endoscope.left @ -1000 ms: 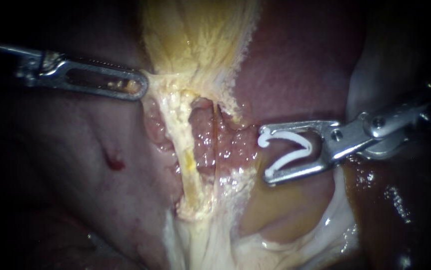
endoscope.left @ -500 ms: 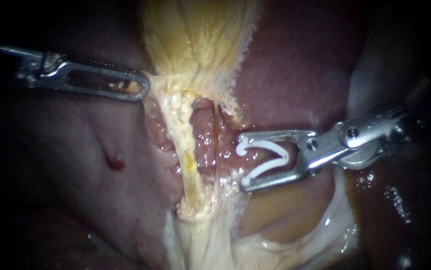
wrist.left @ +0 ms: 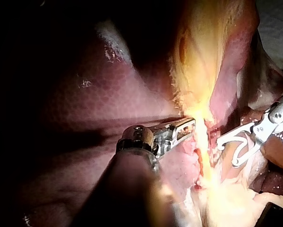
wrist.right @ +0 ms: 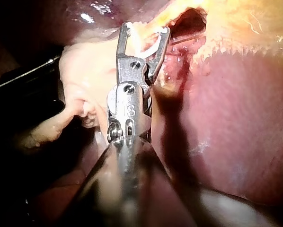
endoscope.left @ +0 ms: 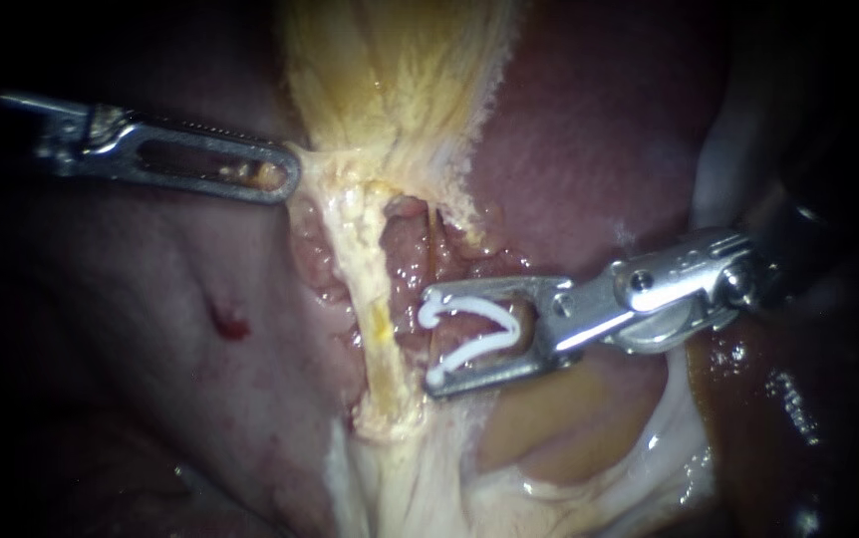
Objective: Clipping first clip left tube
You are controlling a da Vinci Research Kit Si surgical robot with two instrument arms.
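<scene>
Thin strand (endoscope.left: 429, 254) bars the left tube (endoscope.left: 375, 319) (liver (endoscope.left: 569, 149) behind).

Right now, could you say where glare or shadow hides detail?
Endoscope view: darkness swallows the shaft of the left instrument; the clip shows clearly. Left wrist view: glare washes out the gallbladder, shadow covers the liver. Right wrist view: the right instrument shadows the liver.

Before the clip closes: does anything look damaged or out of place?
One thing: a small dark red spot on the tissue left of the tube, like a nick or bleed. The clip sits open and straight in the right instrument's jaws.
</scene>
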